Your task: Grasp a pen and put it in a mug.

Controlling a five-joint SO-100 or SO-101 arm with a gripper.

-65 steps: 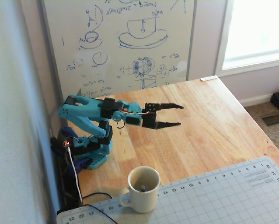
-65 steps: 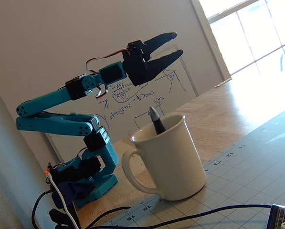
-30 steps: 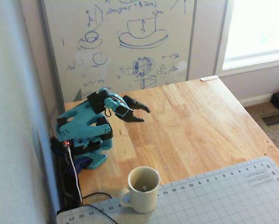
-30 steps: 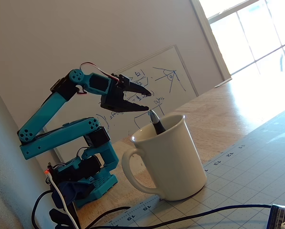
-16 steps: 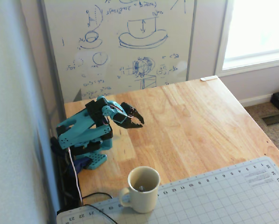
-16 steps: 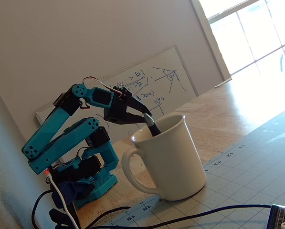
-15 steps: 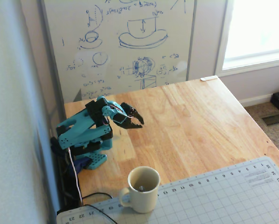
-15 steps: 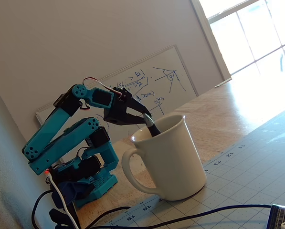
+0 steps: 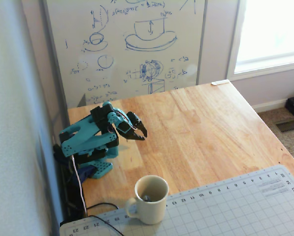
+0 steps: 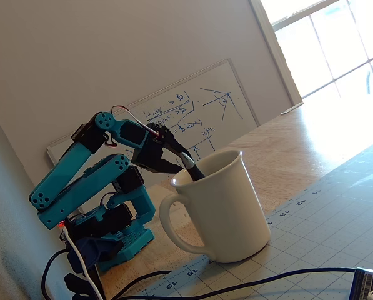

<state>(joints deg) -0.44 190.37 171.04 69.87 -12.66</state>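
Since the earlier frames the arm has folded back toward its base, and the gripper [image 9: 138, 132] now sits left of centre in the high fixed view with its fingers nearly together and nothing between them. Lower down in that view stands the mug [image 9: 150, 200], at the cutting mat's [image 9: 225, 206] edge, with a dark speck inside — the pen, presumably.

In the low fixed view the pen [image 10: 191, 167] leans inside the mug [image 10: 218, 209] at centre frame, its top above the rim (the gripper [image 10: 177, 157] is partly hidden behind it). The task looks done — the one risk I see is the arm swinging forward again and knocking the mug or the leaning pen.
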